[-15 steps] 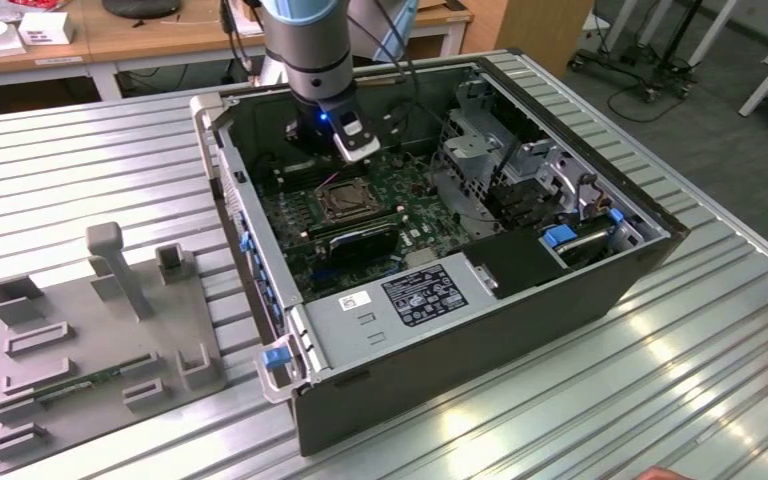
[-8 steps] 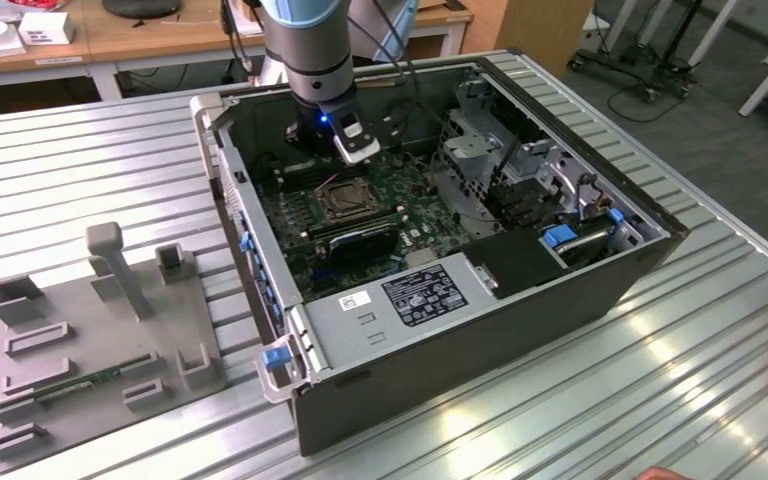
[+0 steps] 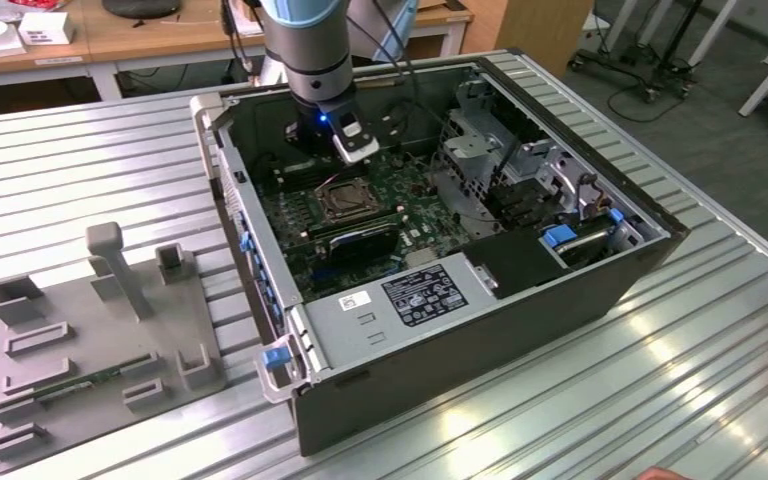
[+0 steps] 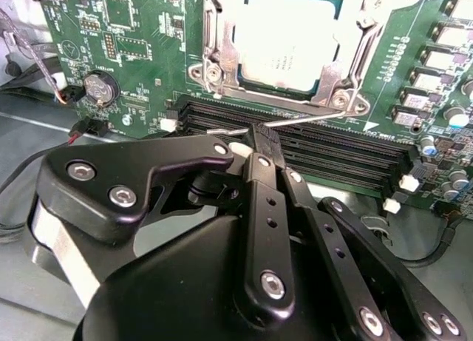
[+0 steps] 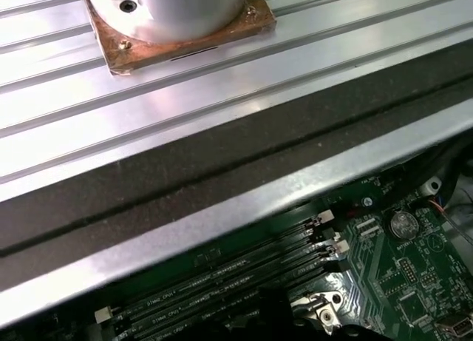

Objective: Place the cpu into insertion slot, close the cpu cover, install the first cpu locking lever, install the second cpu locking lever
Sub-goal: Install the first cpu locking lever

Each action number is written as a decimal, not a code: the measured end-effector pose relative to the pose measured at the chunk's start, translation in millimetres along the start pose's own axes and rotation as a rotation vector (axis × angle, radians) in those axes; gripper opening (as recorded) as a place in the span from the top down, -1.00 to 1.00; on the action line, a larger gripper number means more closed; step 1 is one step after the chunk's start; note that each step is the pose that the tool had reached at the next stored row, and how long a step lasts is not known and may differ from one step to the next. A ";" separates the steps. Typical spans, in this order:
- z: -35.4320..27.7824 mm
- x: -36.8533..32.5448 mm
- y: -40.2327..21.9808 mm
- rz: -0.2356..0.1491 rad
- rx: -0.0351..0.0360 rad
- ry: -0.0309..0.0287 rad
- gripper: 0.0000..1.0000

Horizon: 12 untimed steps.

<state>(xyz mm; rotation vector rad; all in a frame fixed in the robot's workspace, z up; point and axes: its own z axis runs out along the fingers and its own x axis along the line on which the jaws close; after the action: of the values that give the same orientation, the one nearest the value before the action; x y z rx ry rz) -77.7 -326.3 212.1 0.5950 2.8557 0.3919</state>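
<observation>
- The computer case (image 3: 518, 360) lies open on top; its walls ring the motherboard (image 3: 404, 215) on every side
- The arm (image 3: 307, 40) fills the far end of the opening; the gripper (image 3: 353, 150), tips drawn together, hangs close over the board beside the insertion slot (image 3: 345, 200)
- In the second wrist view the memory slots (image 4: 332, 152) and a thin locking lever (image 4: 310, 120) lie right at the tips
- A metal cage (image 3: 491, 160) and a black box (image 3: 518, 265) crowd the exterior view's right
- The ribbed table (image 3: 651, 400) lies open there; a grey fixture (image 3: 91, 350) with upright posts (image 3: 111, 265) stands at the exterior view's left
</observation>
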 end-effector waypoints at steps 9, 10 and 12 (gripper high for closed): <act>2.4 0.7 0.2 0.000 0.0000 0.0000 0.80; 3.1 0.8 0.0 0.000 0.0000 0.0000 0.80; 4.5 0.8 -0.3 0.000 0.0000 0.0000 0.80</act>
<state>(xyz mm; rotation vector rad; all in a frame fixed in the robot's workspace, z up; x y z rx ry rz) -77.3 -325.3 207.6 0.5950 2.8557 0.3919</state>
